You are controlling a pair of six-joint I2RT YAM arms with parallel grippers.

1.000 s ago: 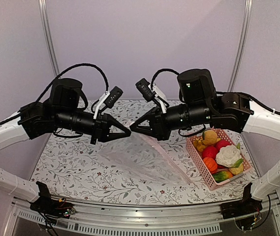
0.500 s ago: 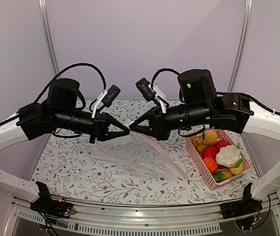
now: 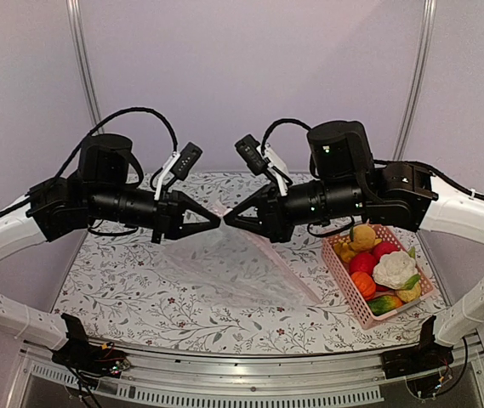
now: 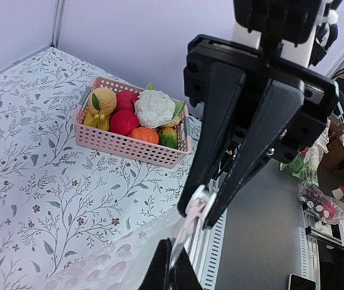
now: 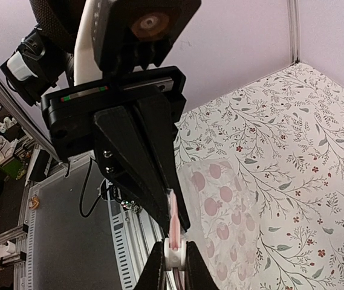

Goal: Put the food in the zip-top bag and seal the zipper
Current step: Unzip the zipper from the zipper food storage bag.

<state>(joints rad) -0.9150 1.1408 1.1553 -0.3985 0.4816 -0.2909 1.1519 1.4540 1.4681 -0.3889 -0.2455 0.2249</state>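
Slipping may happen if they pull, since left pincer (image 3: 216,219) and right pincer (image 3: 228,223) clamp only the thin zipper (image 5: 174,217).

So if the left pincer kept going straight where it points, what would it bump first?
Most likely the right pincer. The left pincer points at it almost tip to tip, and both are pinching the pink zipper between them.

No text, label or number can be read anywhere.
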